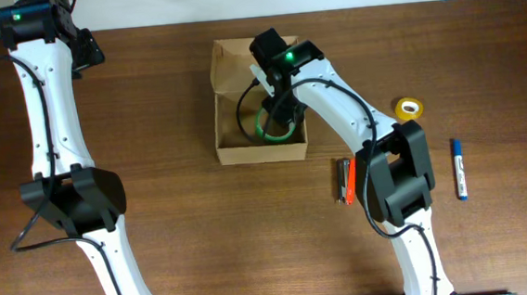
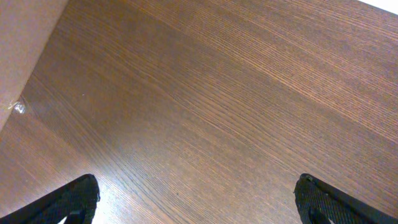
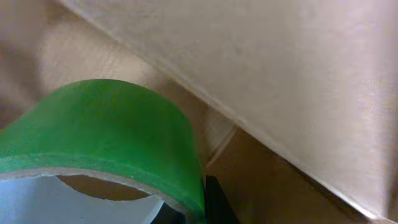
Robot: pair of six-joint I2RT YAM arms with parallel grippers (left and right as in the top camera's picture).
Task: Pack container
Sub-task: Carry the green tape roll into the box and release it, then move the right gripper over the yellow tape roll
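At the far left, the left tool (image 2: 196, 208) hangs over the worktop (image 2: 217, 93), fingers wide apart. The open box (image 1: 245, 154) sits mid-worktop. Inside it, the right tool (image 1: 280, 117) is clamped on a green tape roll (image 3: 112, 124). Rightward lie an orange and a black pen, yellow tape (image 1: 410, 109) and a blue marker (image 1: 457, 168).

The brown wooden worktop (image 1: 205, 245) carries a cardboard box (image 1: 255, 154). Right of the box lie an orange and a black pen, a yellow tape roll (image 1: 410, 109) and a blue pen (image 1: 457, 168).

In the container (image 1: 231, 80) sits a tape roll (image 1: 267, 133). Right of the container on the worktop (image 1: 185, 218) lie a second roll (image 1: 410, 109) and, farther right, a pen (image 1: 457, 168). Markers (image 1: 345, 180) lie just off its front-right corner.
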